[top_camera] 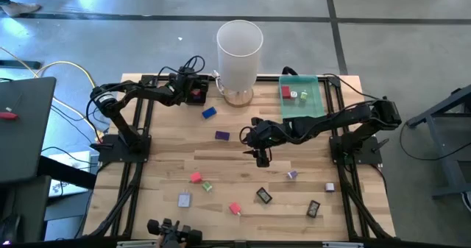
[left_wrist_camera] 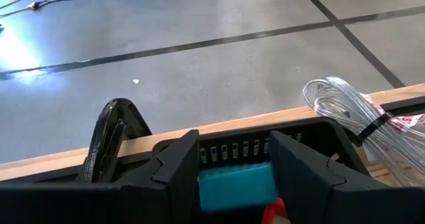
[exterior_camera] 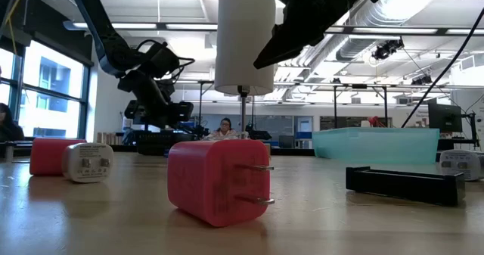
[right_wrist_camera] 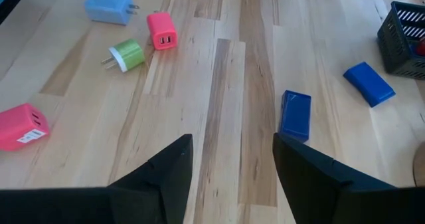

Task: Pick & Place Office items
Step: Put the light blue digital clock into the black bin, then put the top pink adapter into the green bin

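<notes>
Red two-pronged charger (exterior_camera: 215, 181) nearest | left gripper (left_wrist_camera: 232, 177) releases teal block (left_wrist_camera: 236, 185) | right gripper (right_wrist_camera: 232, 161) agape, empty

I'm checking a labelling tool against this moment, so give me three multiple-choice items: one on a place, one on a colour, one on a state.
1. Where is the left hand?
A. over the green tray
B. at the black basket beside the white cylinder
C. at the table's near edge

2. What colour is the wall charger nearest the low camera?
A. blue
B. black
C. red

3. How is the right hand?
A. open and empty
B. shut on a blue block
C. shut on a green charger

Answers:
1. B. The high view shows it reaching to the basket by the cylinder.
2. C. Its red body, with two prongs, fills the low view's foreground.
3. A. Its wrist view shows only bare table in the gap.
</notes>
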{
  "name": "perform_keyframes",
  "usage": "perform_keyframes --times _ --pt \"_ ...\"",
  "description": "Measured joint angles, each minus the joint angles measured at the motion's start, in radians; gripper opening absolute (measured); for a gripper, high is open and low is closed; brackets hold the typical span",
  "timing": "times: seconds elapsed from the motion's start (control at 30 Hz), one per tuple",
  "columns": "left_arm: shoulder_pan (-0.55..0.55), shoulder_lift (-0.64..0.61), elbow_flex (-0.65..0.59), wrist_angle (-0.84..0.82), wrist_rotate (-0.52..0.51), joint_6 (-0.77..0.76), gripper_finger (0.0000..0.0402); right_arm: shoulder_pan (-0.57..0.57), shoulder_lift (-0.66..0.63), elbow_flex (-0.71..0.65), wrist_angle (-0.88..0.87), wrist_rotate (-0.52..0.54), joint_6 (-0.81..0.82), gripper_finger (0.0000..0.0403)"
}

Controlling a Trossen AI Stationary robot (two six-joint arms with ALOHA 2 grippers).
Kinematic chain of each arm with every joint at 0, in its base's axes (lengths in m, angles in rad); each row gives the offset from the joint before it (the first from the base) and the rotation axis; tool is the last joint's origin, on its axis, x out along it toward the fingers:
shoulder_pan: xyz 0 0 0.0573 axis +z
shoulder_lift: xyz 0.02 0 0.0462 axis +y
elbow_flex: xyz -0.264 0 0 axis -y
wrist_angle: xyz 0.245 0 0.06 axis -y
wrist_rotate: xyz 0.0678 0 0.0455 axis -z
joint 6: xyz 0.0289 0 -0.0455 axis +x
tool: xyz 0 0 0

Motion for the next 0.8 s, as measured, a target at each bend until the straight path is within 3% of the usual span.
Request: perform_keyframes --times 0.23,0.6,0.8 --pt "-0.024 0.0 0.0 -0.005 0.0 0.023 0.0172 0.0 0.0 0.0 0.003 0.0 0.0 0.0195" --pt "-0.121 -0.042 0.0 -0.005 0.0 0.218 0.0173 0.0 0.0 0.0 0.006 0.0 0.0 0.0195" --pt "-0.249 -0.132 0.0 -0.172 -0.001 0.302 0.0174 0.0 0.0 0.0 -0.001 0.0 0.0 0.0195"
